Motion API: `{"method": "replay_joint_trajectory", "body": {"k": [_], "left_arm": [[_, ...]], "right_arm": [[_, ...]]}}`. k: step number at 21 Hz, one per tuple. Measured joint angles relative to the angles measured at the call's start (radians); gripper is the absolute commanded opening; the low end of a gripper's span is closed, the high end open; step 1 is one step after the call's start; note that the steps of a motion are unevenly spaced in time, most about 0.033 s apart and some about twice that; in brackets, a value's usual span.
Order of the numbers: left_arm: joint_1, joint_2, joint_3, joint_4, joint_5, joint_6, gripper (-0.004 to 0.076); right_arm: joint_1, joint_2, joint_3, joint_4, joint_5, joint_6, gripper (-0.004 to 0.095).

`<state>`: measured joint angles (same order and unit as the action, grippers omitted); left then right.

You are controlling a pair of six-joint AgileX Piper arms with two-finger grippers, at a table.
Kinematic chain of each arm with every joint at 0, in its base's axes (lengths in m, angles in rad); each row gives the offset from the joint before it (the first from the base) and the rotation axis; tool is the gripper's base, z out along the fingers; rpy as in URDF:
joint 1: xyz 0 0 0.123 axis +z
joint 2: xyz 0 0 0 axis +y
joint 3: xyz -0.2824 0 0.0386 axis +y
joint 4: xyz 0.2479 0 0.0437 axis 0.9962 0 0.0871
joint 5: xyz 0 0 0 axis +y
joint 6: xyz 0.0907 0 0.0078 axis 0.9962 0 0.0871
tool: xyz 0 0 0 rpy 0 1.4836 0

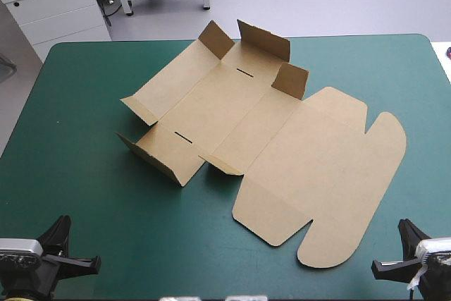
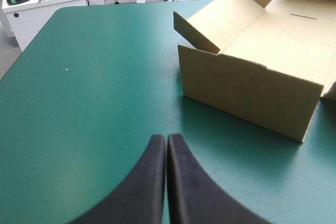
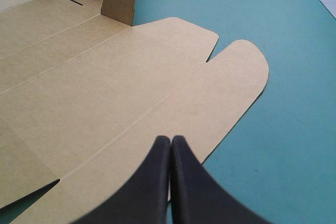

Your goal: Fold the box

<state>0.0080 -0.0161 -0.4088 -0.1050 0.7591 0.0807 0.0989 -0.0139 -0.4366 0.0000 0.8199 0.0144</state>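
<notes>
The brown box (image 1: 261,128) lies mostly flat in the middle of the teal-green table, with some side flaps partly raised on its left half. Its wide lid panel with rounded tabs (image 1: 338,174) lies flat toward the right front. My left gripper (image 2: 167,142) is shut over bare cover near the front left, with a raised box wall (image 2: 247,90) ahead and to its right. My right gripper (image 3: 171,144) is shut with nothing held, its tips well above bare cover to the right of the lid's (image 3: 131,87) near edge. In the high view both grippers stay at the bottom corners.
A white cabinet (image 1: 53,5) stands beyond the table's far left corner. Bare teal-green cover (image 1: 84,174) lies left of and in front of the box. The table's right edge (image 1: 440,68) is close to the lid's rounded tab.
</notes>
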Motion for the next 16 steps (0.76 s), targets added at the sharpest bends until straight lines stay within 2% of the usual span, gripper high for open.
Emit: {"method": "replay_joint_trajectory", "body": {"k": [4,6,8,10,11,13,16], "left_arm": [[0.0,0.0,0.0,0.0,0.0,0.0,-0.001],[0.0,0.0,0.0,0.0,0.0,0.0,-0.001],[0.0,0.0,0.0,0.0,0.0,0.0,-0.001],[0.0,0.0,0.0,0.0,0.0,0.0,-0.001],[0.0,0.0,0.0,0.0,0.0,0.0,-0.001],[0.0,0.0,0.0,0.0,0.0,0.0,-0.001],[0.0,0.0,0.0,0.0,0.0,0.0,-0.001]], "right_arm": [[0.0,0.0,0.0,0.0,0.0,0.0,-0.0008],[0.0,0.0,0.0,0.0,0.0,0.0,0.0036],[0.0,0.0,0.0,0.0,0.0,0.0,0.0168],[0.0,0.0,0.0,0.0,0.0,0.0,0.0395],[0.0,0.0,0.0,0.0,0.0,0.0,0.055],[0.0,0.0,0.0,0.0,0.0,0.0,0.0741],[0.0,0.0,0.0,0.0,0.0,0.0,0.0778]]}}
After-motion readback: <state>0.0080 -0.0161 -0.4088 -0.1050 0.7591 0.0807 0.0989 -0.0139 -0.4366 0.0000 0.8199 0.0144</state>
